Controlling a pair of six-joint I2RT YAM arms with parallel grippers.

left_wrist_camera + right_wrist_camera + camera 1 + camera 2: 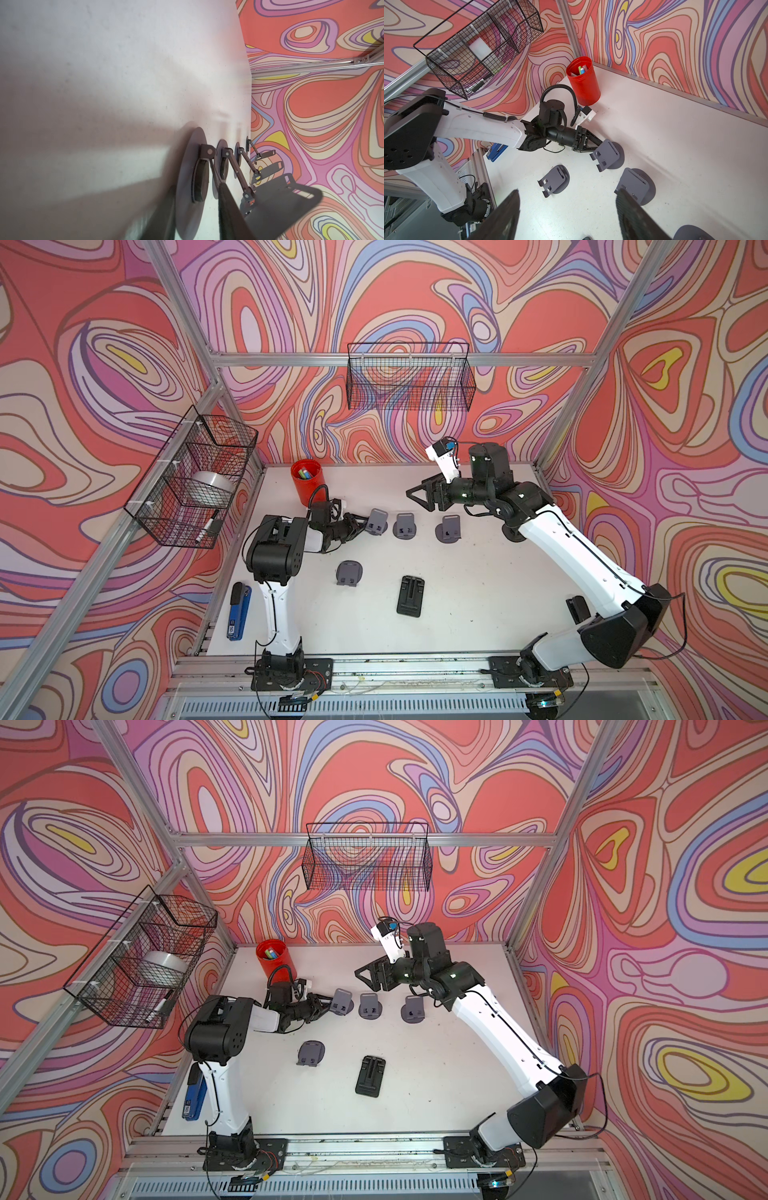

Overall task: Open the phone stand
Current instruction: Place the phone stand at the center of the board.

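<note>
White tabletop (457, 605), walled by red-and-purple print, carries a red cup (307, 485) in its far corner. Near the cup, the left gripper (360, 526) reaches a grey stand (377, 522), propped open, plate tilted up off its round base. The jaws sit partly apart at its hinge arm, and whether they pinch it cannot be told. Farther from the cup, the right gripper (419, 500) hangs with jaws wide, empty. Well apart from the cup lies a blue stapler (237, 610), label too small to read.

Grey phone stand (377, 522): round base flat, slotted plate tilted up.
</note>
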